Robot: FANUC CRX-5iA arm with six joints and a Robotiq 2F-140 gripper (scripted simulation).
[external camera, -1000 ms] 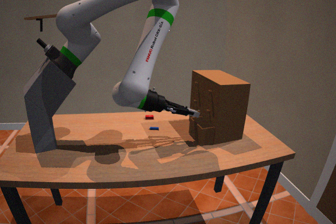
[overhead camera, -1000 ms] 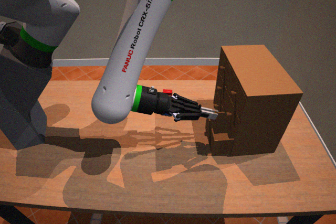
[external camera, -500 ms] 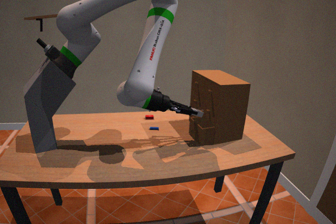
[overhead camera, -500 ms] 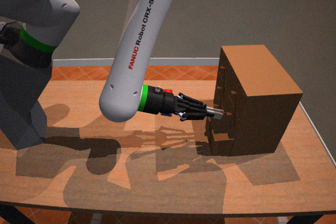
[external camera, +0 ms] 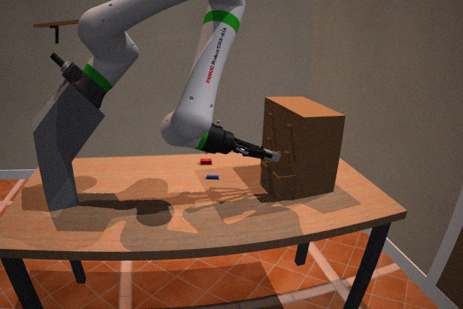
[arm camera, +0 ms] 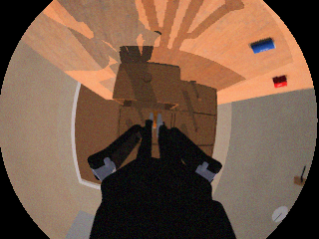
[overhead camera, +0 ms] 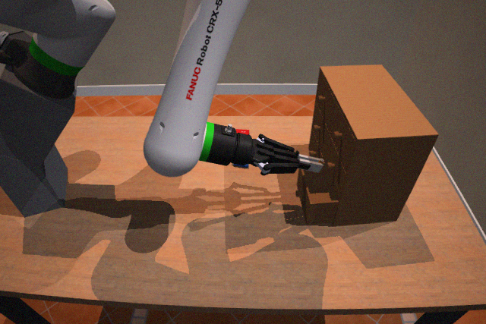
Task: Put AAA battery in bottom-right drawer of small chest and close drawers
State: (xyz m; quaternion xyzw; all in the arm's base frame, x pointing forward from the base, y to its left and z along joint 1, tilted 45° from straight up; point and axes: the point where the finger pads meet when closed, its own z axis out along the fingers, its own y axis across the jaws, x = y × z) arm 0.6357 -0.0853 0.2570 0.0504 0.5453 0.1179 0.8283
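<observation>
The small brown chest (overhead camera: 373, 96) (external camera: 302, 107) (arm camera: 199, 102) stands upright on the table. Its bottom right drawer (overhead camera: 320, 212) (external camera: 283, 187) (arm camera: 132, 85) is pulled out and looks level; the other drawers look pushed in. My gripper (overhead camera: 310, 162) (external camera: 272, 155) (arm camera: 155, 119) is shut, pointing at the chest fronts and slightly down, with its tips above the open drawer. A narrow orange-brown strip shows between the fingertips in the wrist view, taken as the AAA battery (arm camera: 155, 120); the pads hide most of it. The drawer's inside is largely hidden.
A red block (overhead camera: 243, 131) (external camera: 205, 161) (arm camera: 280, 82) and a blue piece (overhead camera: 241, 165) (external camera: 213, 177) (arm camera: 262, 46) lie on the table, behind the gripper in the top view. Drawer knobs stick out close to the fingertips. The upper drawer fronts rise just ahead of them.
</observation>
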